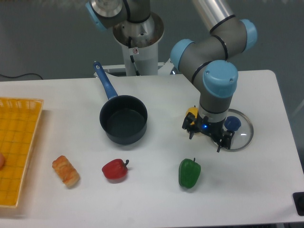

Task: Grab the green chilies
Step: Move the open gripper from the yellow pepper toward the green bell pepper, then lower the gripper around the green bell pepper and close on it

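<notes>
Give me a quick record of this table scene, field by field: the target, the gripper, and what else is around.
target: green chilies, lying on the table near the front edge, untouched
gripper: low over the table, behind and right of the target, holding nothing; open
red pepper: left of the target
pot: dark, blue handle, looks empty
glass lid: blue knob, flat beside the gripper
bread piece: front left
yellow basket: far left edge

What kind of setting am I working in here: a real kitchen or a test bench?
Most likely a lab test bench: a plain white table with toy food like the green chilies and red pepper, plus a small pot, beneath the robot's base.
</notes>
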